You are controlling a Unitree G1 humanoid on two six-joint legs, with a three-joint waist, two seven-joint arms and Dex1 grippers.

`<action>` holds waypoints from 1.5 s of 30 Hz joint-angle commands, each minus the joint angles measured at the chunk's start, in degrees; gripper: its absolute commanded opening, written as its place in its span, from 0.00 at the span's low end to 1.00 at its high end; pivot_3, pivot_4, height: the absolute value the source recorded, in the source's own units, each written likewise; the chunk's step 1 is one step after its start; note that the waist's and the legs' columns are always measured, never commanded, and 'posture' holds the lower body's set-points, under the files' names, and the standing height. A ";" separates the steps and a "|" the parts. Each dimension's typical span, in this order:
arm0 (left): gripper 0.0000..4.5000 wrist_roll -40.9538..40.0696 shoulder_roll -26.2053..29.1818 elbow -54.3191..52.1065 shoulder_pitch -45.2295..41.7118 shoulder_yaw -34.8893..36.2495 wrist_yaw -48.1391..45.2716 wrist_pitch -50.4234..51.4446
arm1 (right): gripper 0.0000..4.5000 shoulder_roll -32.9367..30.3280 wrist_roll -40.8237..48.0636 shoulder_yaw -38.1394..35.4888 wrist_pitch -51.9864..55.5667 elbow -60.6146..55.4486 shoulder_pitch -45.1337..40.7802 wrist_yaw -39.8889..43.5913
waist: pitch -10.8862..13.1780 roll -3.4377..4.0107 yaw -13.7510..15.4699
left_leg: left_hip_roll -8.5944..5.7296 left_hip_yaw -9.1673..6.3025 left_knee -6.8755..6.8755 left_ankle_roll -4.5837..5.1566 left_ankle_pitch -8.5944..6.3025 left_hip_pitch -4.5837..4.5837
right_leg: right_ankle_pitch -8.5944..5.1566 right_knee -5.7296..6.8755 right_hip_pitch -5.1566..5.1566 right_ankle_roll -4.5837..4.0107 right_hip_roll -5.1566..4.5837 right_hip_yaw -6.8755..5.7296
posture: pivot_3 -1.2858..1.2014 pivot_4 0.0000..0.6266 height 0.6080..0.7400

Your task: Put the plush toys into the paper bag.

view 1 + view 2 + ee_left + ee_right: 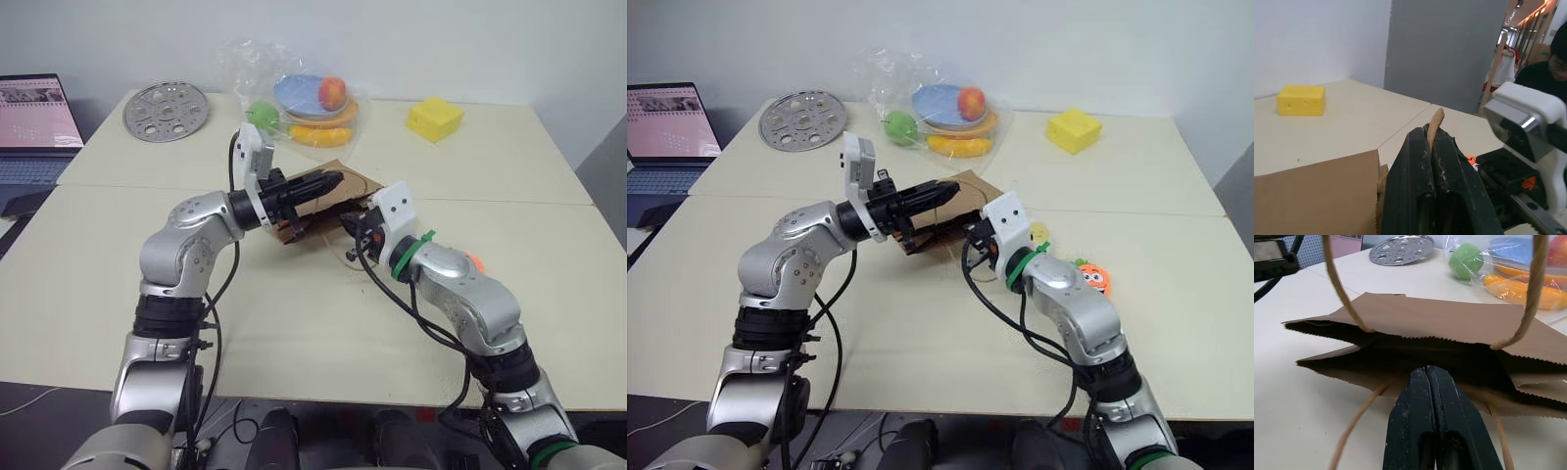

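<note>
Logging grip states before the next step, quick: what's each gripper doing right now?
Left gripper: shut on the brown kraft paper bag's twisted loop handle.
Right gripper: shut at the bag's mouth; hold unclear.

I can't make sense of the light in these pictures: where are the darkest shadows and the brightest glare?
Right wrist view: the open mouth of the paper bag is deep in shadow, and the clear plastic bag throws white glints. Left wrist view: ceiling lights glow bright down the corridor. Left eye view: the metal disc catches the light.
</note>
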 commanded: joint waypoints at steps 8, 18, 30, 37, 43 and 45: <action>0.00 -8.10 -0.26 -5.94 -1.11 2.63 0.25 6.49 | 0.01 7.94 -5.45 0.25 -11.04 15.17 -6.04 1.00 | 0.00 0.00 -0.34 | 0.00 0.00 -0.02 -0.01 0.00 -0.01 | 0.00 0.01 -0.02 0.00 0.00 -0.01 | 0.52 0.24 1.00; 0.00 -13.34 -1.45 -4.54 -3.66 6.33 5.38 10.40 | 0.01 11.31 -10.60 2.75 -16.55 28.13 -6.52 2.41 | 0.00 0.00 -0.64 | 0.00 0.01 -0.02 -0.02 0.01 0.01 | 0.00 0.23 -0.12 0.00 0.00 0.01 | 0.52 0.24 1.00; 0.00 -6.66 2.68 13.69 -16.84 12.32 9.41 0.99 | 0.01 9.69 -16.96 5.36 -15.72 32.45 0.28 2.54 | 0.00 -0.01 -0.86 | 0.00 0.02 0.00 -0.11 0.06 0.06 | 0.00 0.32 -0.12 0.00 0.00 0.02 | 0.52 0.24 1.00; 0.00 -6.51 1.87 16.10 -19.22 13.25 8.42 -1.83 | 0.01 11.19 -18.65 3.53 -13.16 31.93 0.52 -2.01 | -0.02 -0.02 -0.62 | -0.01 -0.02 0.00 -0.33 0.19 0.06 | 0.00 0.44 -0.12 0.00 0.00 0.01 | 0.52 0.24 1.00; 0.00 -7.94 1.92 10.12 -17.48 10.42 3.91 0.66 | 0.01 19.78 -19.23 -3.64 -14.68 31.32 -3.00 -17.02 | -0.01 -0.02 -0.81 | -0.01 -0.04 -0.02 -0.37 0.22 0.05 | 0.00 0.68 -0.27 0.00 0.01 0.02 | 0.52 0.24 1.00; 0.00 -6.18 1.96 9.66 -16.65 9.09 2.82 -0.59 | 0.01 20.71 -20.28 -3.96 -14.40 32.66 -3.65 -19.24 | -0.01 -0.02 -0.85 | -0.01 -0.02 -0.03 -0.38 0.22 0.02 | 0.00 0.67 -0.32 0.00 0.01 0.04 | 0.52 0.24 1.00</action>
